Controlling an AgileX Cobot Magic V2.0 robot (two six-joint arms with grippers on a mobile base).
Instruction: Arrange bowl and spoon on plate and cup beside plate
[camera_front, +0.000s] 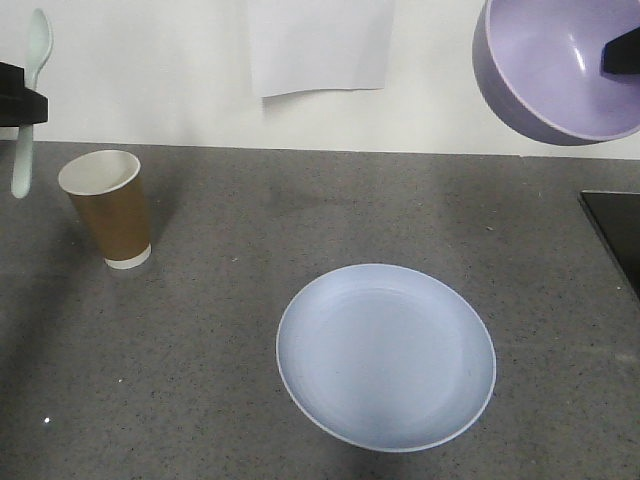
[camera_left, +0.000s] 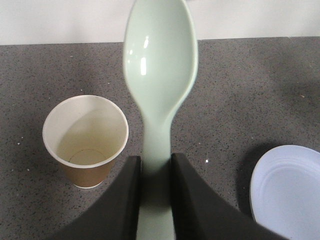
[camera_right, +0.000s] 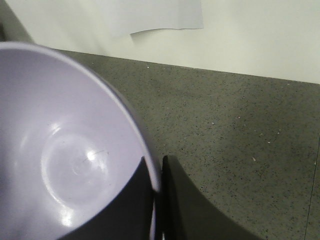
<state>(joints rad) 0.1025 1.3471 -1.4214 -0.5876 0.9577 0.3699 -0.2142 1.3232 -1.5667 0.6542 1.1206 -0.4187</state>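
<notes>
The pale blue-lilac plate (camera_front: 386, 356) lies on the grey counter, front centre, with nothing on it; its edge shows in the left wrist view (camera_left: 290, 190). The brown paper cup (camera_front: 108, 208) (camera_left: 86, 141) stands upright at the left. My left gripper (camera_left: 156, 165) is shut on the handle of the mint-green spoon (camera_left: 160, 65) (camera_front: 32, 90), held in the air above and left of the cup, scoop up. High at the right, the lavender bowl (camera_front: 560, 65) (camera_right: 60, 150) hangs tilted, with my right gripper (camera_right: 159, 170) shut on its rim.
A white sheet of paper (camera_front: 320, 45) hangs on the wall behind the counter. A black flat object (camera_front: 620, 235) sits at the counter's right edge. The grey speckled counter (camera_front: 300, 210) runs back to the wall.
</notes>
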